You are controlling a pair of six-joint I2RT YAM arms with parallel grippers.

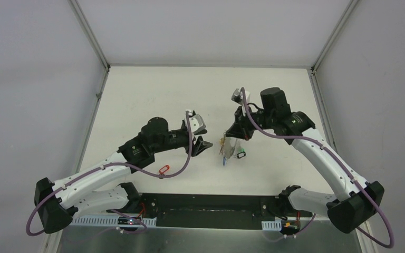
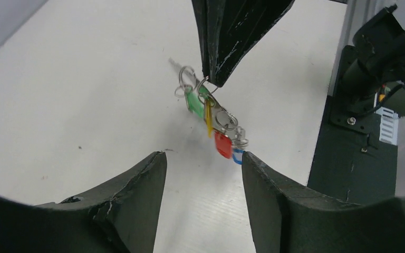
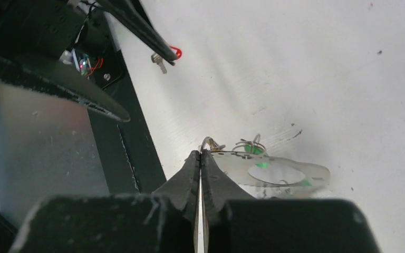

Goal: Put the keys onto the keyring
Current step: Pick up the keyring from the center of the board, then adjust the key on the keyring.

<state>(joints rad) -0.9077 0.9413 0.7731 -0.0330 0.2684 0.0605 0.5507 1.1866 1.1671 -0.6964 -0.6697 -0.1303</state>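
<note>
The keyring [image 2: 202,87], a thin grey wire loop, hangs above the table from my right gripper [image 3: 201,153], which is shut on it. Strung on it are keys with green [image 2: 192,101], yellow [image 2: 208,120] and red [image 2: 222,144] heads, with a blue one [image 2: 237,157] lowest. From above, this bunch [image 1: 225,150] dangles below my right gripper [image 1: 235,138]. My left gripper [image 2: 203,156] is open and empty, level with the bunch and just left of it [image 1: 204,146]. Another red key [image 1: 163,170] lies alone on the table under my left forearm.
A clear plastic tag [image 3: 287,174] hangs with the bunch beside my right fingers. The black base plate [image 1: 205,203] runs along the near edge. Grey walls and metal frame posts [image 1: 92,37] enclose the white table.
</note>
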